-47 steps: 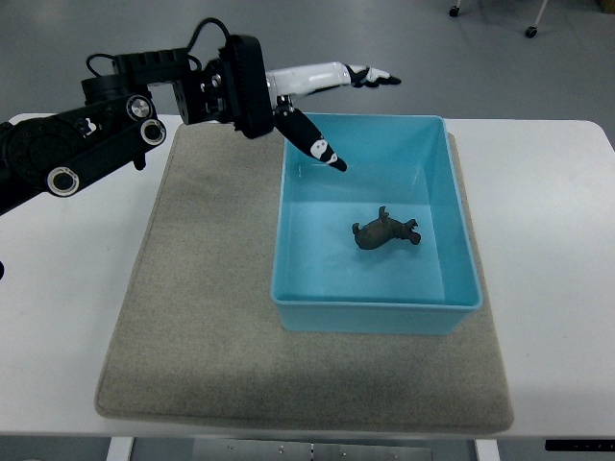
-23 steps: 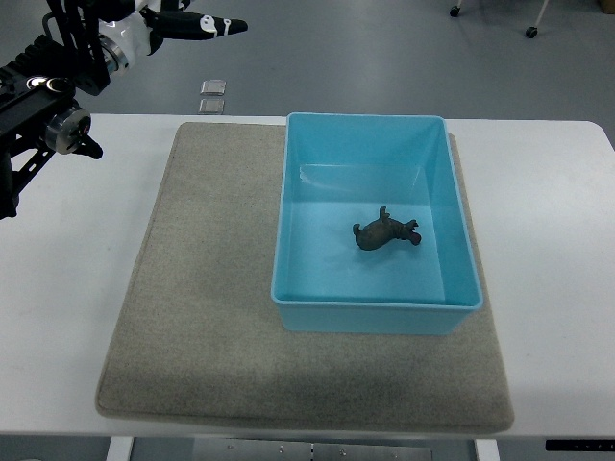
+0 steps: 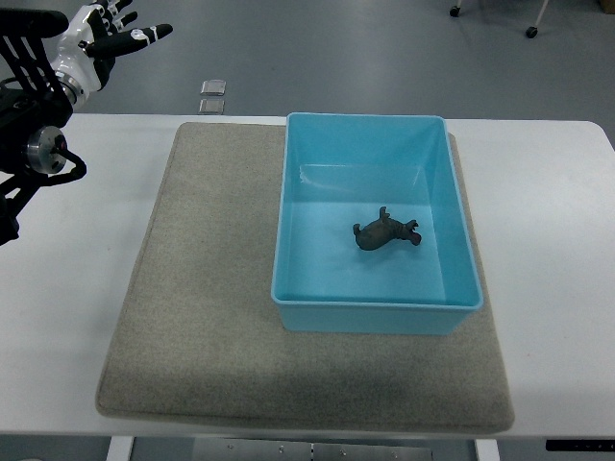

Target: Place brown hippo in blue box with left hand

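The brown hippo (image 3: 385, 232) lies on its side on the floor of the blue box (image 3: 461, 252), near the middle. The box sits on the right part of a grey mat (image 3: 202, 288). My left hand (image 3: 113, 35) is at the top left corner of the picture, far from the box, beyond the table's back edge. Its fingers are spread and hold nothing. The black left arm (image 3: 34, 134) comes in along the left edge. The right arm is out of view.
The white table (image 3: 567, 288) lies under the mat. Two small square plates (image 3: 213, 95) sit on the floor behind the table. Chair wheels (image 3: 529, 32) show at the top right.
My left hand has drawn back from above the box's back left corner to the top left corner of the picture. The hippo has stayed in the box.
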Controlling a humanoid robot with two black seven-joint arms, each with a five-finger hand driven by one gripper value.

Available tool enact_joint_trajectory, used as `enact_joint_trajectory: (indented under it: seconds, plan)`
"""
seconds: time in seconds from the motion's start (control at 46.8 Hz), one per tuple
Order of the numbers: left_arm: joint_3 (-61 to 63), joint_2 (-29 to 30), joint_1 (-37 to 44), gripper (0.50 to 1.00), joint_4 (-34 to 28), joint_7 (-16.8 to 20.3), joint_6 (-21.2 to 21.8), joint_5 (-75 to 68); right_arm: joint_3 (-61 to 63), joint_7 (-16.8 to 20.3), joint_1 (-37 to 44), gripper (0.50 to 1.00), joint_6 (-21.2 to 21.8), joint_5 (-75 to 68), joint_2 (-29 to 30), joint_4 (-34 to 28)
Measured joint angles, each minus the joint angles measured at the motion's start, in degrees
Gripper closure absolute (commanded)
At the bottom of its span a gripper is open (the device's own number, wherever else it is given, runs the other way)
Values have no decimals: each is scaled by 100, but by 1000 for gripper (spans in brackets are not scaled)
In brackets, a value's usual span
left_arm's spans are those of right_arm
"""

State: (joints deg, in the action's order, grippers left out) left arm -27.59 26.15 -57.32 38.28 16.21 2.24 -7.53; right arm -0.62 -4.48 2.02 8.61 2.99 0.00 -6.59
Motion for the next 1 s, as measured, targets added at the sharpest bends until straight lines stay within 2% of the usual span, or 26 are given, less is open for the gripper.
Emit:
enact_joint_trajectory:
  seconds: [0.15, 0.427, 0.834, 1.005]
  plan:
    - [-23, -8, 206, 504, 0, -1, -331, 926, 0, 0, -1, 564, 0, 0, 0, 0]
    - [-588, 32, 365, 504, -54, 6, -923, 1086, 0, 0, 0, 564, 0, 0, 0, 0]
    - [-959, 49, 379, 504, -41, -7, -1321, 1086, 0, 0, 0, 564, 0, 0, 0, 0]
    - [-976, 49, 379, 504, -40, -12, -1340, 1086, 0, 0, 0, 564, 0, 0, 0, 0]
